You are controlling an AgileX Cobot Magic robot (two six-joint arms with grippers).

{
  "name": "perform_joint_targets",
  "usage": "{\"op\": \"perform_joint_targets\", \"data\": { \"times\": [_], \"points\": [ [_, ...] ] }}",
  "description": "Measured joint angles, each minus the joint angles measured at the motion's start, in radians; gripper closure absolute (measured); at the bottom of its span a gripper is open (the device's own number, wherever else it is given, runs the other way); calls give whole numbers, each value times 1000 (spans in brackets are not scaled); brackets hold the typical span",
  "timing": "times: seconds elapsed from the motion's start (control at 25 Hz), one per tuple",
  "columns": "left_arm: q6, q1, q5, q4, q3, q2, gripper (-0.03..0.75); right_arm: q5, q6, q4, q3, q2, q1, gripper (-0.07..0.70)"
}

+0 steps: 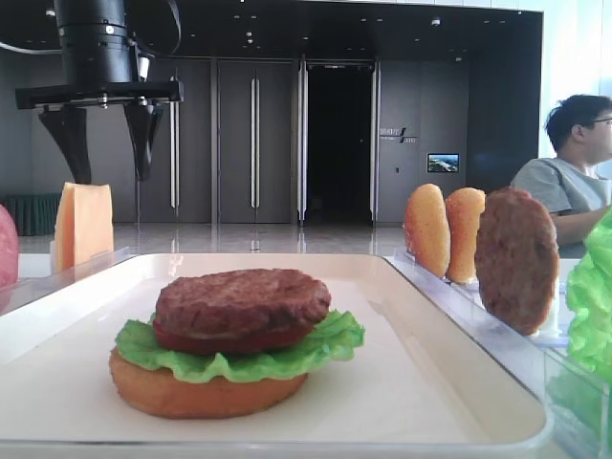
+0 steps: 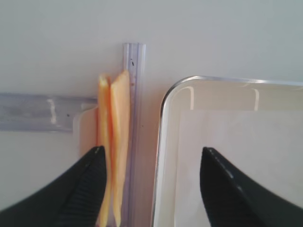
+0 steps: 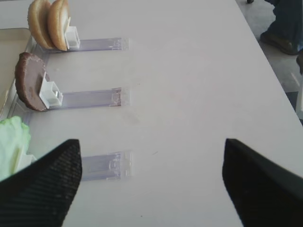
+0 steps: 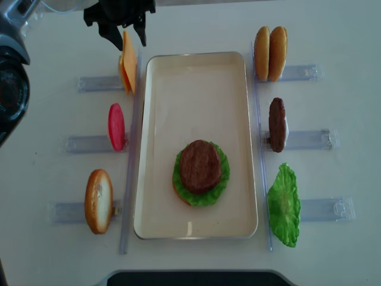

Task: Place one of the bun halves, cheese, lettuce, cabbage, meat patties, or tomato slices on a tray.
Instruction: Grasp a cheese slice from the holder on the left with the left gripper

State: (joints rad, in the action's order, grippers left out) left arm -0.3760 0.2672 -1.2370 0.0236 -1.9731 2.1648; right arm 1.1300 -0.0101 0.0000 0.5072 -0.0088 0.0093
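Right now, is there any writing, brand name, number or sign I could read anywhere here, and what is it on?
Dark back wall, pale lettering right of the doorway: too small and blurred to read.
Small lit screen on that wall: shows a picture, no readable text.
Tray, cheese, bun halves, clear holder racks: no writing visible.

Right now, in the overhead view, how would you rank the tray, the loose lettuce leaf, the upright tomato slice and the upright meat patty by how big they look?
Largest to smallest:
1. tray
2. lettuce leaf
3. tomato slice and upright meat patty: too alike to rank; both stand on edge, so only their rims show.
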Motion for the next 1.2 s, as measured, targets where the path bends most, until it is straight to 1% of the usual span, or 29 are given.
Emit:
{"op": "perform_joint_targets", "data": {
  "times": [0.48, 0.76, 1.2],
  "points": [
    [0, 0, 0, -24, -2, 0, 244, 0, 0, 0, 0, 0, 0, 55],
    [0, 0, 0, -40, -65, 3, 244, 0, 0, 0, 0, 0, 0, 55],
    [17, 0, 0, -60, -60, 3, 244, 0, 0, 0, 0, 0, 0, 55]
  ]
}}
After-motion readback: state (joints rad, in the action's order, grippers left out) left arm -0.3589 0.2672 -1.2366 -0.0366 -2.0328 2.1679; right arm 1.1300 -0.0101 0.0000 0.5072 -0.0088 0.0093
